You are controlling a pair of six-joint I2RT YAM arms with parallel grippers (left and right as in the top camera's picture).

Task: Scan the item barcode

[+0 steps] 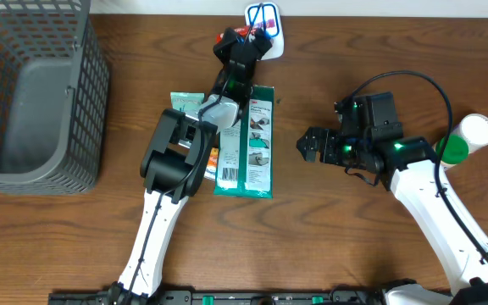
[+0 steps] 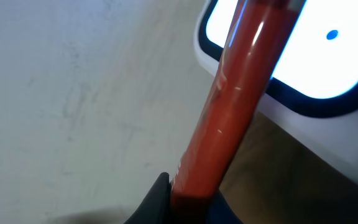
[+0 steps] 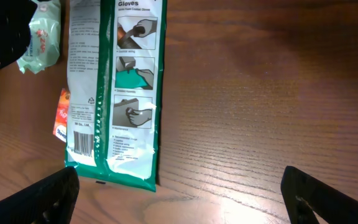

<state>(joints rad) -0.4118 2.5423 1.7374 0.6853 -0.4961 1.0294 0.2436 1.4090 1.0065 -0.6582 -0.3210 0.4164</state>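
Seen from overhead, the left gripper (image 1: 241,49) is clamping shut on a red tube (image 1: 226,38) at the top centre of the frame, presenting it just beside the white scanner (image 1: 269,25). The right gripper (image 1: 306,148) is waiting at centre right with jaws spread wide and empty, near a green glove packet (image 1: 248,144) on the wooden table (image 1: 354,246). In the left wrist view, the red tube (image 2: 229,106) is running diagonally from bottom centre to the top edge and crossing the left end of the scanner's lit window (image 2: 309,50), with a dark fingertip (image 2: 157,199) showing on each side of its base. No barcode is showing on the side facing this camera, and whether one is facing the window cannot be told. To scan well, the arm is probably needing to roll the tube slowly about its long axis and square it to the window, without loosening the pinch on so slick and round a body. In the right wrist view, the glove packet (image 3: 114,93) is lying at upper left with its printed barcode (image 3: 82,143) facing up, and the open fingers (image 3: 42,193) are framing the bottom corners with nothing between them.
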